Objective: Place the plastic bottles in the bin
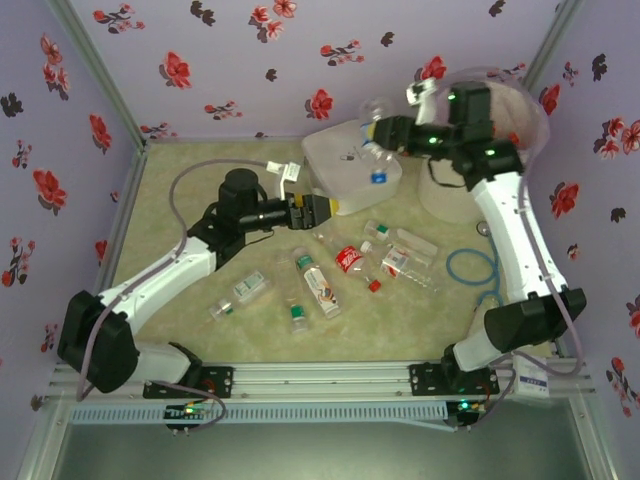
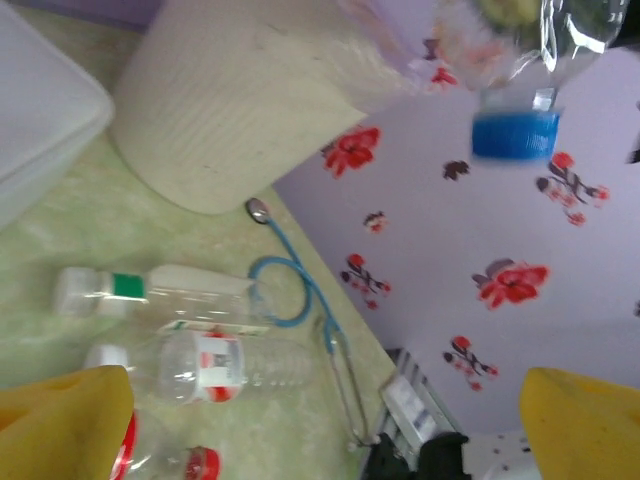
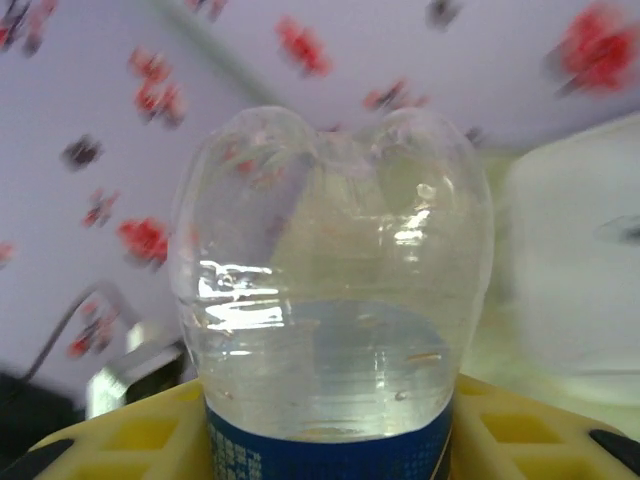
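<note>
— What could have gone wrong there?
— The right pincer (image 1: 380, 135) was closed round the body of a bottle (image 1: 374, 158), cap down. It hung over the flat box (image 1: 335, 165), though, and the bin (image 1: 445, 195) stood just to that pincer's right. Letting go early would have dropped the bottle on the lid. I judged the slick round plastic might also have twisted in the grip.
— And the left pincer (image 1: 318, 212)?
— Wide open and empty, just left of the right pincer and lower. A low swing could have clipped it.
— How did the bottle look?
— Clear, ribbed, lobed at the base, with a blue label and blue cap. The other bottles (image 1: 348, 258) lay on the table, nearer than both pincers.
</note>
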